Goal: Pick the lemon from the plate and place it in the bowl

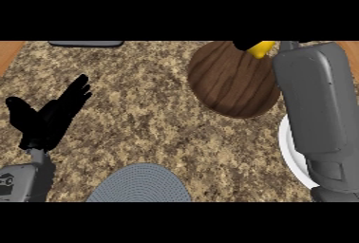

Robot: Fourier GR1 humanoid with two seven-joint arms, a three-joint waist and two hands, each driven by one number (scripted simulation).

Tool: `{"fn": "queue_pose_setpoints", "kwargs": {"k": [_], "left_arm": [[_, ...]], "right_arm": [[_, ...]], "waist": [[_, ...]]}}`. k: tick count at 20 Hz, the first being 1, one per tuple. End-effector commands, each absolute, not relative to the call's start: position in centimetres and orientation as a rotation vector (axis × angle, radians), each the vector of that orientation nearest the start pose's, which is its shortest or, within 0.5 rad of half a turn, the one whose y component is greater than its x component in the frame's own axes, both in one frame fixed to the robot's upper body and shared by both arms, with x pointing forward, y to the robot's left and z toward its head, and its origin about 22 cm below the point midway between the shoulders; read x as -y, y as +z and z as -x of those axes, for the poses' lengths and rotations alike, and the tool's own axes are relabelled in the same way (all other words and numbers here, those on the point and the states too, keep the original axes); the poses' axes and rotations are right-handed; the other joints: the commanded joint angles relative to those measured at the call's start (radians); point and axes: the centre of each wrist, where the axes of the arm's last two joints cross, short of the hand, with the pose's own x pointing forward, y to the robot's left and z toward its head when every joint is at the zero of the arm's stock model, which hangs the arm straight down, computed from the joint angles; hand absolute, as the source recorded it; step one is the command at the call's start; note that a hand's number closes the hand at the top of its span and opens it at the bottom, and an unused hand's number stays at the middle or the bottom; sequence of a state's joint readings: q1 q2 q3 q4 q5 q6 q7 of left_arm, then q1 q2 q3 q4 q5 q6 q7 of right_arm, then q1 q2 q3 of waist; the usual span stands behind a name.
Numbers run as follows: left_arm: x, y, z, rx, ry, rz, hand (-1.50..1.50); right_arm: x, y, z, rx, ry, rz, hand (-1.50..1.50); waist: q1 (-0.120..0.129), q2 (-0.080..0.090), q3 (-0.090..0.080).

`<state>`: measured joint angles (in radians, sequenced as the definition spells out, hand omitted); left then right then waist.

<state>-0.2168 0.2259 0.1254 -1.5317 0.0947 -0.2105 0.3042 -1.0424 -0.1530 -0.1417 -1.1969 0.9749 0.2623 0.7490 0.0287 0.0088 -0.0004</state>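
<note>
The yellow lemon (263,49) shows at the top edge, over the far right part of the brown wooden bowl (235,78). My right hand (245,44) is curled round it, and only a small black part of the hand shows. The right forearm (316,104) runs up the right side and covers most of the white plate (286,142), of which only the left rim shows. At the left, my left hand (49,116) rests open over the counter with its fingers up, holding nothing.
A grey ribbed round mat or dish (140,185) lies at the lower middle edge. A dark grey flat object (85,43) sits at the top left edge. Wooden strips (8,52) border the speckled stone counter on both sides.
</note>
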Motion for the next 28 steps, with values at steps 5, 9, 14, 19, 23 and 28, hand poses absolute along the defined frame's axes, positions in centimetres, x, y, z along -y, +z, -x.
{"fn": "queue_pose_setpoints", "kwargs": {"k": [5, 9, 14, 19, 23, 28], "left_arm": [[-28.1, 6.2, -29.5, 1.438, -0.250, 0.003, 0.00], [-27.3, 6.6, -30.4, 1.447, -0.260, 0.014, 0.00], [-27.7, 7.7, -30.5, 1.468, -0.277, 0.013, 0.00], [-27.6, 6.2, -30.3, 1.458, -0.287, 0.025, 0.00], [-26.5, 7.4, -30.7, 1.466, -0.268, 0.016, 0.00], [-28.7, 7.6, -31.0, 1.477, -0.276, 0.015, 0.00]], "right_arm": [[17.0, 19.5, -45.6, 1.249, 0.573, 0.903, 1.50], [16.6, 17.5, -46.7, 1.250, 0.599, 0.872, 1.50], [19.6, 15.7, -47.0, 1.215, 0.294, 0.643, -1.50], [19.7, 15.4, -47.4, 1.340, 0.212, 0.627, -1.50], [19.6, 14.1, -47.3, 1.403, 0.163, 0.663, -1.50], [21.0, 13.1, -47.1, 1.461, 0.077, 0.799, -1.50]], "waist": [[0.017, 0.009, 0.000], [0.024, 0.014, 0.001], [0.040, 0.020, 0.003], [0.062, 0.033, 0.002], [0.056, 0.025, 0.002], [0.060, 0.030, 0.002]]}}
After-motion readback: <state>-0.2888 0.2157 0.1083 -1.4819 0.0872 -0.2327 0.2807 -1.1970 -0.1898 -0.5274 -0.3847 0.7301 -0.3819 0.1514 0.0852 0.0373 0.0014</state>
